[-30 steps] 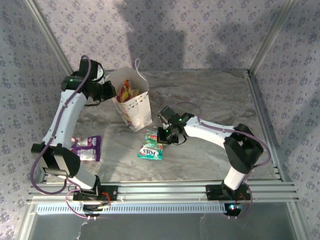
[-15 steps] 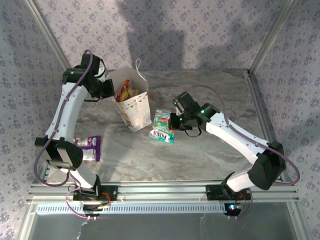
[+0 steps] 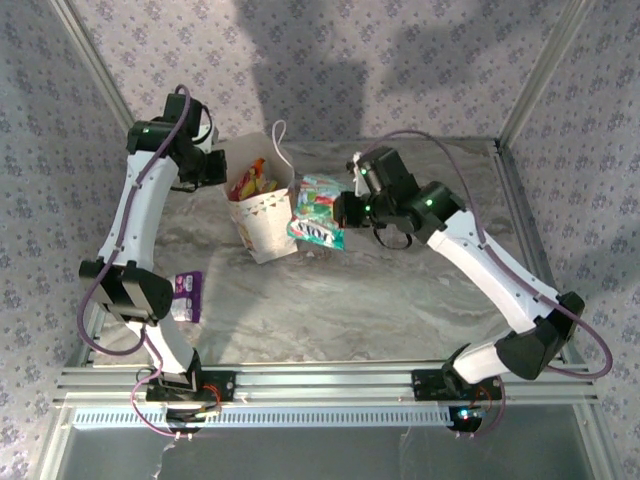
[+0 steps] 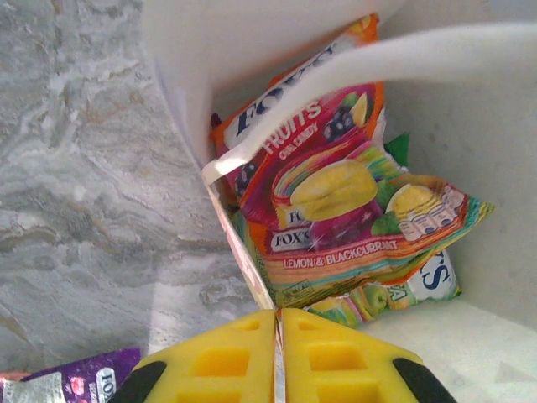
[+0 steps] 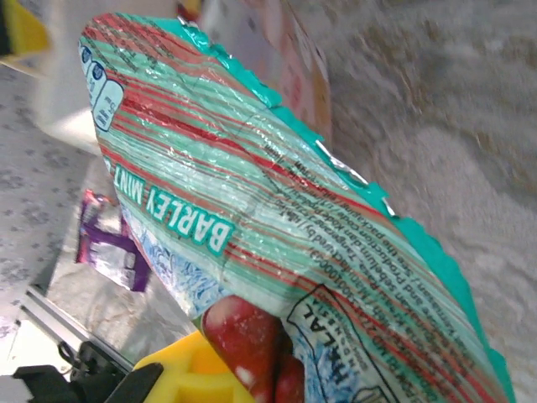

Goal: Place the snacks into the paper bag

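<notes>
My left hand point(image 3: 221, 172) is pinched together on the left wall of the paper bag point(image 3: 268, 222) at its rim. In the wrist view the thin white wall runs straight into the seam between my yellow fingers point(image 4: 218, 361). I judge that this hold is there to keep the bag upright and its mouth spread while the other side loads it. My right hand point(image 3: 342, 212) is clamped on one end of the teal packet point(image 3: 316, 212), which hangs tilted and off the table point(image 3: 400, 290), just beside the bag's right wall. Whether it brushes that wall I cannot tell. From the right wrist the packet's striped back point(image 5: 277, 243) hides most of what lies ahead, with one finger point(image 5: 180, 374) showing below it. Several packets point(image 3: 252, 183) already stand inside the bag, the lemon and blackcurrant one point(image 4: 336, 210) leaning on top. The free room looks to be on the right side of the mouth. To get in, the teal packet would have to clear the right rim and go down edge first. The cord handle point(image 3: 278, 140) loops up at the far rim and could catch a corner. One purple packet point(image 3: 188, 293) lies flat on the table at the near left, close to my left arm and well apart from the bag, with open marble around it.
</notes>
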Available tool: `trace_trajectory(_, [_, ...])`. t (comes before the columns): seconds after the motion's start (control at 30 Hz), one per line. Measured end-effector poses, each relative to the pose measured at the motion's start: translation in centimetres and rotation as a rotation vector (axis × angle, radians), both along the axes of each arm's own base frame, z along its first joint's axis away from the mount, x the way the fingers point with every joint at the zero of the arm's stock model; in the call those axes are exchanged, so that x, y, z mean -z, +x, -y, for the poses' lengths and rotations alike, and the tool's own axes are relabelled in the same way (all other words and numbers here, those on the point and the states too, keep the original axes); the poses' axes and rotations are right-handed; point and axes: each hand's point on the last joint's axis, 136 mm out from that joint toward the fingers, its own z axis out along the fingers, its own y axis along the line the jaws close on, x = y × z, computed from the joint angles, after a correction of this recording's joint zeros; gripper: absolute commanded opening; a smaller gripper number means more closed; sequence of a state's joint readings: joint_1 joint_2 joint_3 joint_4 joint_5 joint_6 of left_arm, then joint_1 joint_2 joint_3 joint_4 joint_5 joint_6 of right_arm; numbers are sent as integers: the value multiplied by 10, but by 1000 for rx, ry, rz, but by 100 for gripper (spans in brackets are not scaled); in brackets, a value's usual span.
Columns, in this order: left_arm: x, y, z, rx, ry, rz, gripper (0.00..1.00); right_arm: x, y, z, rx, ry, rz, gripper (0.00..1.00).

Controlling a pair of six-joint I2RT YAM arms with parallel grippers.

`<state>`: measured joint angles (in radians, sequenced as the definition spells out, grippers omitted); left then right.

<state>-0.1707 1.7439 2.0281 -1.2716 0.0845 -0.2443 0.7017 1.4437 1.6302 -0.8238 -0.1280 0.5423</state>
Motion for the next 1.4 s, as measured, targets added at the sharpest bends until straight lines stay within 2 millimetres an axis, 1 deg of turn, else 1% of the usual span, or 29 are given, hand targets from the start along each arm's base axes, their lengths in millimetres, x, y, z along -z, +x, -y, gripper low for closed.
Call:
trace_trajectory(0.07, [-4,3,0,6,6,16,13,-27,6,-7,-19,37,49,0])
trace_trajectory(0.17, [-7,5,0,8,6,26,13,-59,13,-16,-42,82,111,0])
trace_trajectory(0.27, [-7,5,0,7,5,25,15,-77,18,-25,-62,110,143,0])
trace_trajectory(0.33, [-7,5,0,5,3,24,17,-84,22,-30,-73,121,155,0])
trace_trajectory(0.37, [-6,6,0,4,3,24,18,-86,25,-34,-81,125,159,0])
trace_trajectory(0.43, [-4,6,0,0,2,20,25,-87,29,-40,-92,129,162,0])
trace_trajectory(0.57, [5,6,-2,-17,-3,0,29,-91,41,-53,-114,136,176,0])
trace_trajectory(0.67, [7,6,-2,-28,-12,2,32,-97,49,-62,-129,142,198,0])
trace_trajectory(0.73, [4,4,-4,-38,-20,11,32,-101,54,-67,-136,147,212,0])
trace_trajectory(0.83, [-6,0,-8,-53,-31,42,32,-105,60,-74,-148,156,227,0])
trace_trajectory(0.93, [-16,-5,-13,-73,-54,79,32,-106,63,-82,-166,159,236,0])
trace_trajectory(1.0, [-19,-11,-18,-91,-73,93,32,-104,65,-87,-179,154,240,0])
trace_trajectory(1.03, [-20,-14,-22,-105,-84,100,30,-103,66,-89,-186,151,242,0])
trace_trajectory(1.13, [-23,-20,-32,-144,-113,115,22,-100,68,-95,-200,143,245,0])
trace_trajectory(1.23, [-24,-21,-43,-182,-129,127,14,-96,71,-100,-206,139,240,0])
trace_trajectory(1.4, [-12,-21,-51,-217,-168,106,7,-88,75,-106,-216,128,228,0])
